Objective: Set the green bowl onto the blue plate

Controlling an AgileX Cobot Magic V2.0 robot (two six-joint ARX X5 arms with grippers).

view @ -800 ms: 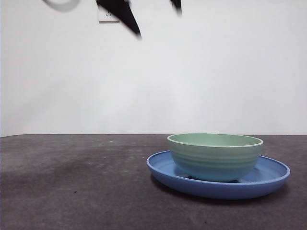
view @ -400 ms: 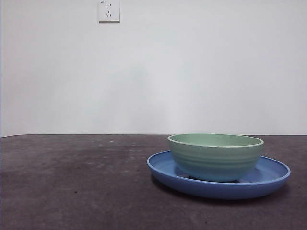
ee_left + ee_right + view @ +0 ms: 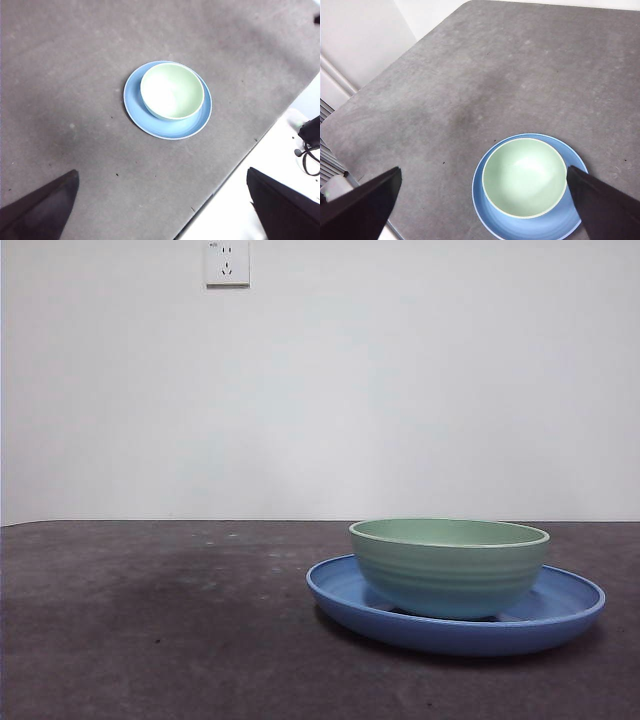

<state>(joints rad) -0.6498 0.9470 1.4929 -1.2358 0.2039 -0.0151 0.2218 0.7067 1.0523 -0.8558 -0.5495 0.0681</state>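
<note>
The pale green bowl (image 3: 449, 565) stands upright inside the blue plate (image 3: 570, 610) on the dark table, right of centre in the front view. The left wrist view has the bowl (image 3: 172, 90) and the plate (image 3: 135, 105) far below. My left gripper (image 3: 162, 210) hangs high above them, open and empty. The right wrist view also looks down on the bowl (image 3: 524, 177) and plate (image 3: 530, 227). My right gripper (image 3: 485, 205) is open with nothing in it, well above them. Neither arm appears in the front view.
The grey table (image 3: 150, 630) stretches bare to the left of the plate. A wall socket (image 3: 227, 262) sits high on the white wall. The table's edge (image 3: 240, 160) and a white surface with black cables (image 3: 310, 150) show in the left wrist view.
One second ago black gripper tips showed at the top of the front view; they have risen out of sight. Bowl and plate have not moved.
</note>
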